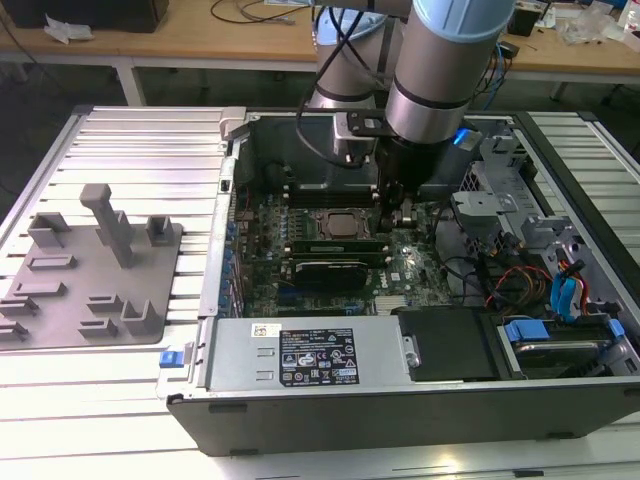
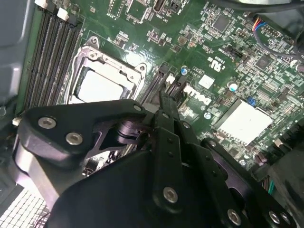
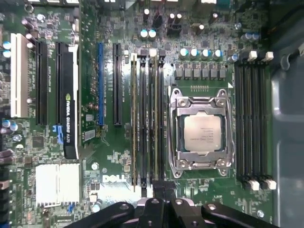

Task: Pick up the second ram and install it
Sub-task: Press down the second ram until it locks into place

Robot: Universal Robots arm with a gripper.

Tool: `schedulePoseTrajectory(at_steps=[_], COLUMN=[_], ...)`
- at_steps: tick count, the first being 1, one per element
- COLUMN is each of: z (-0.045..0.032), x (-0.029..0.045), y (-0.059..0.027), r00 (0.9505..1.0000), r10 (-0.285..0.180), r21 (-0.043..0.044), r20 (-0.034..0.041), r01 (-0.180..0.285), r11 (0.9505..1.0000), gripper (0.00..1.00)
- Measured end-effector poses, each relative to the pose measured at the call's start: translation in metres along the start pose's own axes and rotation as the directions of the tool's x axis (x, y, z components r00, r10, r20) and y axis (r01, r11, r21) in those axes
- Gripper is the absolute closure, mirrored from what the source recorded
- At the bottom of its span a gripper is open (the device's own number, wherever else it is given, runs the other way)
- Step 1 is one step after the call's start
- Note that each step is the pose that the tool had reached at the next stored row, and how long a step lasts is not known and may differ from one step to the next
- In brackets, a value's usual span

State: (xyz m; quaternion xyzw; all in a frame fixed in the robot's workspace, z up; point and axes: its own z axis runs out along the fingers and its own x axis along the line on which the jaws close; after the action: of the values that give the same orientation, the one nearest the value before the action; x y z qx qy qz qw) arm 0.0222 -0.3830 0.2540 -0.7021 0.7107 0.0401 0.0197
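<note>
grey slatted table [image 1: 130,150] carries open computer case [image 1: 300,410]; wooden desks [image 1: 200,45] behind.

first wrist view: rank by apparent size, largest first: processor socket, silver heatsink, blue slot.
1. processor socket, the square metal frame, largest.
2. silver heatsink, a smaller finned block.
3. blue slot, long but very narrow, least area.

All sit on the same board, so nearness barely skews this. The gripper sits at the memory slots' end.

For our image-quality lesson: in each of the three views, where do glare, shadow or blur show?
Exterior view: the grey rack shines pale while the case interior is dim. First wrist view: glare whitens the heatsink and the board by the DELL logo. Second wrist view: the gripper body looms dark and soft up close.
</note>
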Motion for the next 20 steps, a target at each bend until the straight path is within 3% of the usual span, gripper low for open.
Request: schedulePoseTrajectory(at_steps=[2,5,15,17,20], z=[-0.0001,0.0019,0.0055,0.0074,0.0099], x=[0.0001,0.0005,0.0014,0.0016,0.0022], y=[0.0013,0.0265,0.0803,0.0868,0.0882], r00=[1.0,1.0,1.0,1.0,1.0], r10=[0.0,0.0,0.0,0.0,-0.001], r21=[-0.0002,0.0027,0.0055,0.0055,0.0054], r20=[-0.0004,-0.0005,-0.0002,-0.0003,-0.0004], r01=[0.0,0.0,0.0,0.0,0.001], r11=[1.0,1.0,1.0,1.0,1.0], gripper=[0.92,0.92,0.92,0.92,0.92])
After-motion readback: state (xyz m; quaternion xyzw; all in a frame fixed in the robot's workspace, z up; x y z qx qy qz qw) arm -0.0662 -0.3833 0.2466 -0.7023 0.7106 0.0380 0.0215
